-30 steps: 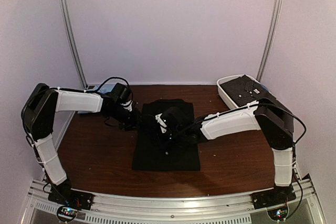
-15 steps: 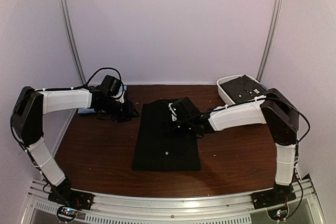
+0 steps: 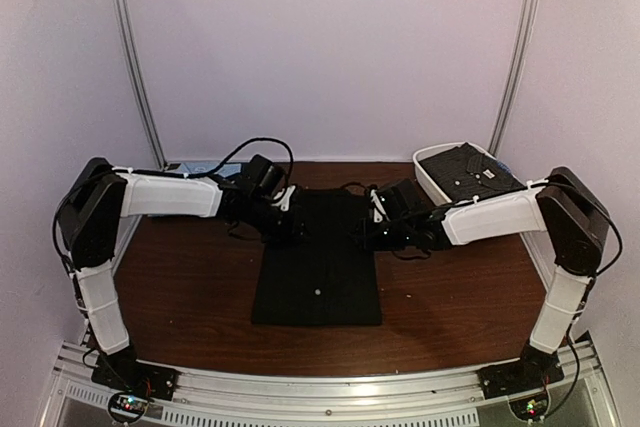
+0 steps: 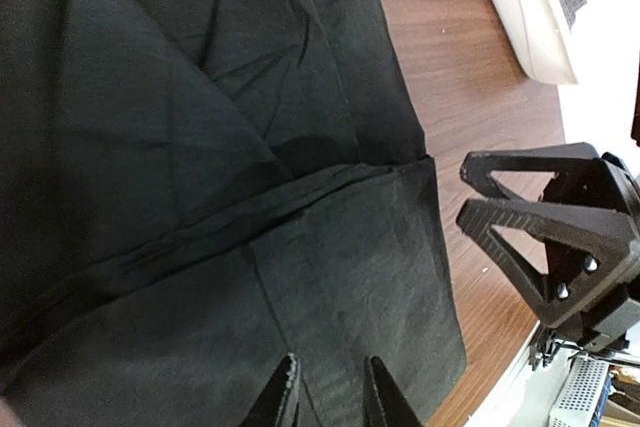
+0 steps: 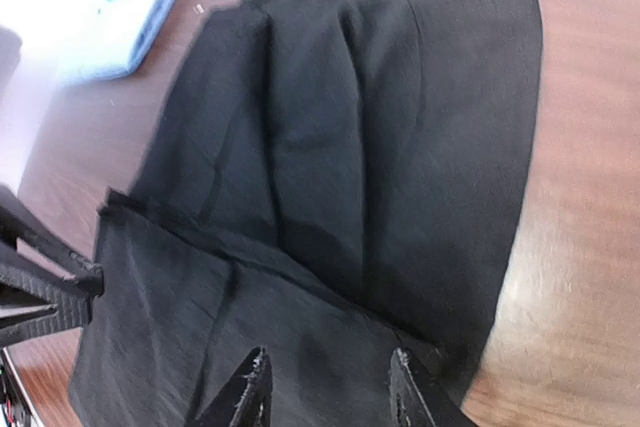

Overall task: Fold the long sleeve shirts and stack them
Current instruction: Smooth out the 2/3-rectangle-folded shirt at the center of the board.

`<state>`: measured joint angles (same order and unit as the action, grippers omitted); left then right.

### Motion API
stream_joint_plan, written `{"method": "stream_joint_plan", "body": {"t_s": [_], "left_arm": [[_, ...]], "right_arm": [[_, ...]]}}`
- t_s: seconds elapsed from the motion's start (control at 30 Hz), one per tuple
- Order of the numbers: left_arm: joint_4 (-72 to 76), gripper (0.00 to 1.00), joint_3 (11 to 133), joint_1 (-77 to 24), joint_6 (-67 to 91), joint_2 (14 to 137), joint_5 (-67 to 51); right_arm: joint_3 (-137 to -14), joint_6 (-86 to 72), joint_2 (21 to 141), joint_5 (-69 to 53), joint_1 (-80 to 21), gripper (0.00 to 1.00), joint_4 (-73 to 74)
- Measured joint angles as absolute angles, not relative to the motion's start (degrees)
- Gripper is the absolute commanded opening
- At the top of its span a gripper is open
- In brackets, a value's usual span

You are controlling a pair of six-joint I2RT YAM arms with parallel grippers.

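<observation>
The plain black shirt (image 3: 318, 267) lies flat on the table, folded into a long rectangle. It fills the left wrist view (image 4: 220, 147) and the right wrist view (image 5: 380, 127). My left gripper (image 3: 296, 225) hovers at the shirt's upper left edge, partly open and empty (image 4: 328, 389). My right gripper (image 3: 366, 232) hovers at the upper right edge, open and empty (image 5: 330, 387). Each gripper sees the other across the cloth: the right one is in the left wrist view (image 4: 545, 237), the left one in the right wrist view (image 5: 40, 292). A folded light blue shirt (image 5: 140, 7) lies at the far left.
A white oval tub (image 3: 432, 182) stands at the back right with dark, pale-dotted cloth (image 3: 466, 169) in it. It also shows in the left wrist view (image 4: 520, 17). Brown tabletop (image 3: 190, 287) surrounds the shirt. Walls close in the back and sides.
My right gripper has moved from the shirt's middle out to its right edge. My left gripper swung away to the left, then back to the shirt's left edge. The shirt lies flatter.
</observation>
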<state>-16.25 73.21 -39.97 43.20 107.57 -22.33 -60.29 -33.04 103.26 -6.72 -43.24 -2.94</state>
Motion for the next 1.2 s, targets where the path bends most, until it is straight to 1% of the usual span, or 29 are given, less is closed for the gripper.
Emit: {"method": "stream_joint_plan", "body": {"t_s": [0.17, 0.37, 0.67, 0.83, 0.97, 1.2], "left_arm": [[-14.9, 0.24, 76.1, -40.5, 43.2, 114.0, -23.3], [-14.8, 0.24, 79.1, -40.5, 43.1, 118.7, -23.4], [-14.7, 0.26, 80.1, -40.5, 43.1, 120.9, -23.1], [-14.9, 0.27, 80.3, -40.5, 43.1, 121.3, -22.4], [-15.2, 0.28, 80.8, -40.5, 43.1, 121.4, -21.6], [-16.6, 0.32, 83.1, -40.5, 43.1, 121.0, -17.9]], "right_arm": [[-58.0, -34.2, 103.5, -11.1, -41.9, 0.39, -4.5], [-57.9, -35.4, 105.4, -16.5, -40.9, 0.37, -8.4], [-52.0, -38.0, 107.9, -21.1, -36.3, 0.36, -13.6], [-51.4, -37.9, 107.8, -21.6, -34.2, 0.36, -14.4], [-50.7, -37.2, 105.0, -19.6, -34.0, 0.36, -11.6], [-50.5, -35.3, 95.4, -18.0, -34.6, 0.37, -8.6]]}}
